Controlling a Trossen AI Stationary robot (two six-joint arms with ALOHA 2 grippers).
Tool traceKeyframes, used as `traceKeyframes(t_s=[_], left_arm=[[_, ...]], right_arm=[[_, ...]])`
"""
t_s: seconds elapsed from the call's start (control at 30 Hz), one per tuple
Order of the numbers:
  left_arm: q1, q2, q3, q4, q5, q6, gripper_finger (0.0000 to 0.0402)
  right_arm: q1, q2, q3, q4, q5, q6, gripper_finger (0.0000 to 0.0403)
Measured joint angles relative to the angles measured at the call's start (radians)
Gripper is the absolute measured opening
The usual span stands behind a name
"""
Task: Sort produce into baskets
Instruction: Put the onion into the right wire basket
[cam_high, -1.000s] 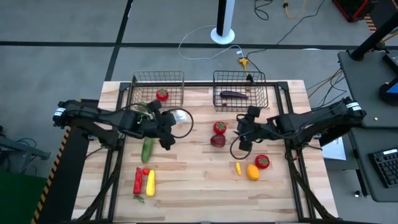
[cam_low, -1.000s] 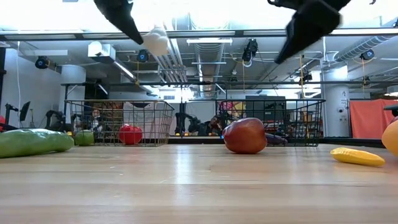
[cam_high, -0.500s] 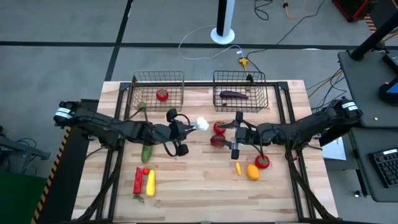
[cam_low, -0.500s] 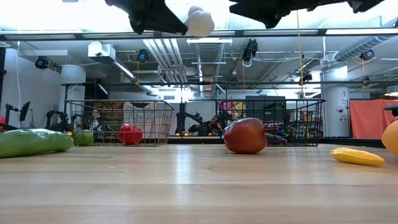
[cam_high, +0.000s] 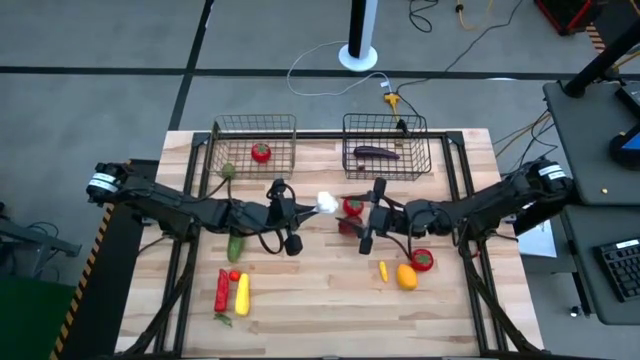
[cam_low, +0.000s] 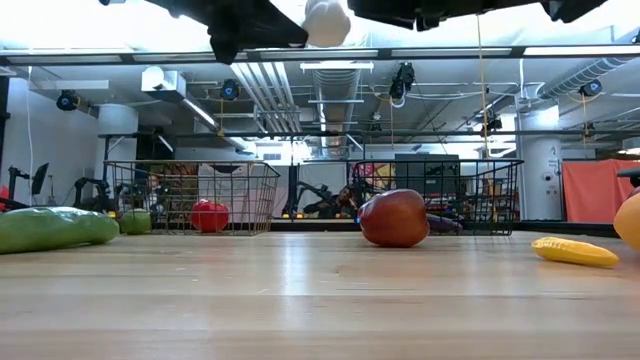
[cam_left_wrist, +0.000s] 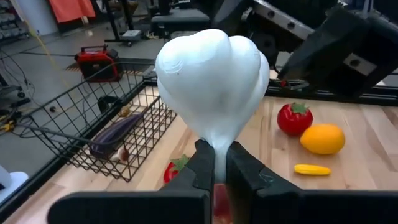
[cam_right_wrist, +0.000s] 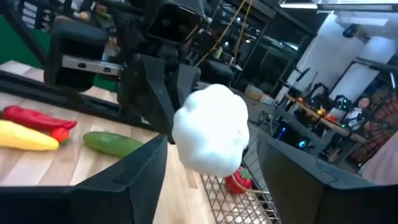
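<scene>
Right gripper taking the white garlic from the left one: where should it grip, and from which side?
Grip the bulging head of the white garlic, probably from the end facing away from the left gripper. The left gripper is pinching only the narrow stem end, so the round bulb is free. The right gripper is open, with the bulb showing between its fingers, so closing across the widest part looks best.
</scene>
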Motion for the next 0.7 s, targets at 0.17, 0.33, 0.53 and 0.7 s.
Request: traceKeyframes(t_s=[0.17, 0.33, 0.53, 0.7], left_arm=[[0.0, 0.001, -0.006, 0.034, 0.0, -0.011, 0.0], [-0.004, 0.002, -0.007, 0.062, 0.016, -0.011, 0.0], [-0.016, 0.002, -0.013, 0.065, 0.017, -0.013, 0.0], [-0.03, 0.002, -0.013, 0.101, 0.017, -0.014, 0.0]], right_arm=[[0.0, 0.047, 0.042, -0.008, 0.009, -0.022, 0.0294], [-0.004, 0.086, 0.073, -0.015, 0.029, -0.006, 0.0323], [-0.007, 0.095, 0.108, -0.018, 0.028, 0.008, 0.0323], [-0.013, 0.082, 0.116, -0.062, 0.025, 0.035, 0.0308]])
